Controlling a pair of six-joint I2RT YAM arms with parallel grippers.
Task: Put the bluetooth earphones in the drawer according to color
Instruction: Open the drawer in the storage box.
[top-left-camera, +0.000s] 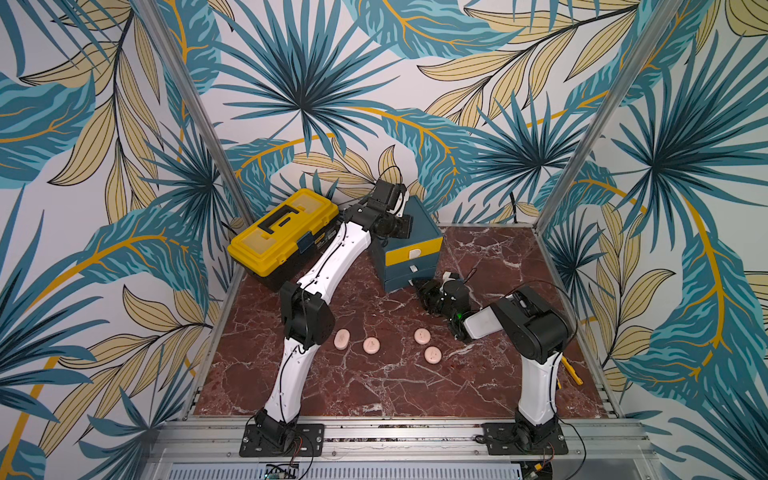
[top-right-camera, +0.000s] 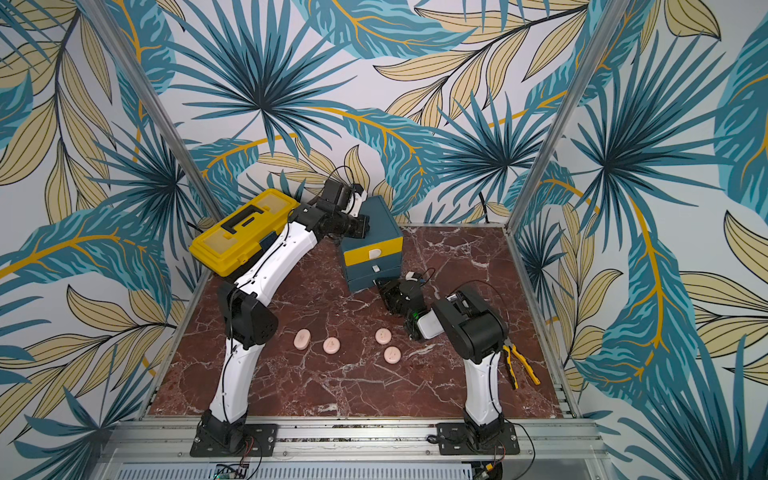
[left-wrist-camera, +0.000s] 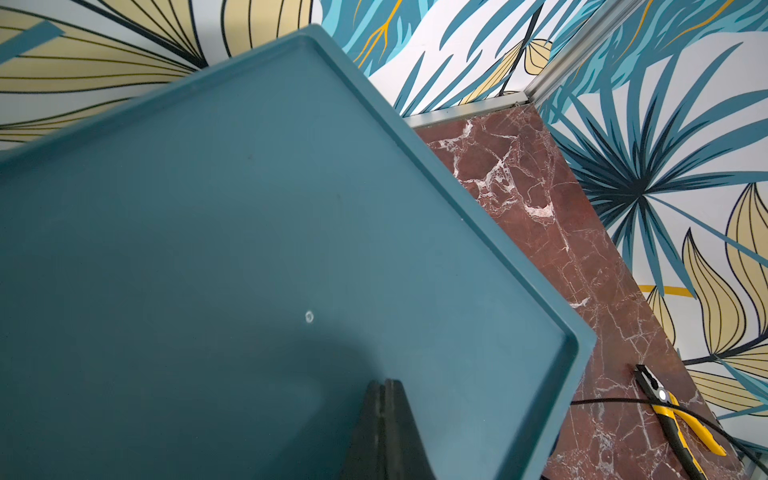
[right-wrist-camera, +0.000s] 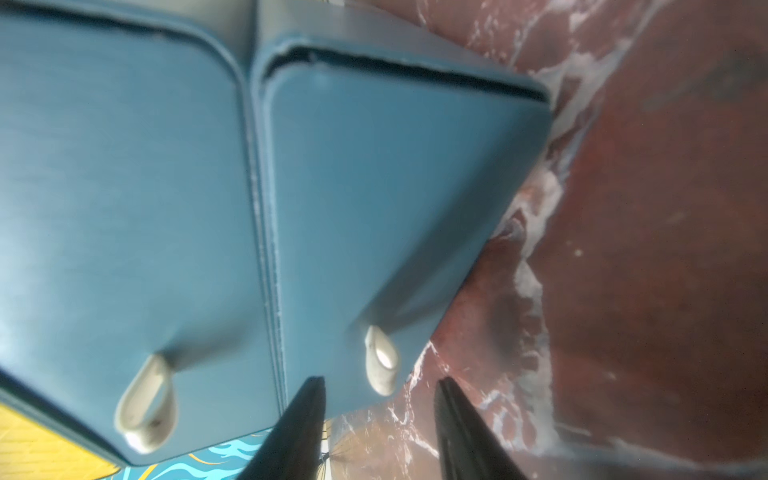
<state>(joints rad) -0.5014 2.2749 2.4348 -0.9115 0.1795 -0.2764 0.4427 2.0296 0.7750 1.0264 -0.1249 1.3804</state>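
The drawer chest (top-left-camera: 419, 226) (top-right-camera: 380, 220) stands at the back of the marble table, its yellow top drawer (top-left-camera: 415, 253) and two teal drawers below all pushed in. My left gripper (top-left-camera: 405, 226) (left-wrist-camera: 384, 381) is shut, with nothing in it, its tips resting on the chest's teal top (left-wrist-camera: 249, 208). Down at the bottom drawer is my right gripper (top-left-camera: 417, 284) (right-wrist-camera: 380, 381), open, with that drawer's white tab pull (right-wrist-camera: 380, 359) just at the gap between its fingertips. Several pink bluetooth earphones (top-left-camera: 371, 345) (top-right-camera: 331, 345) lie on the table nearer the front, clear of both grippers.
A yellow toolbox (top-left-camera: 282, 232) (top-right-camera: 245, 228) with a black handle sits left of the chest, under my left arm. Yellow-handled pliers (top-right-camera: 519, 361) (left-wrist-camera: 673, 419) lie by the right edge. The middle drawer's tab (right-wrist-camera: 145, 405) is beside the right gripper. Patterned walls enclose three sides.
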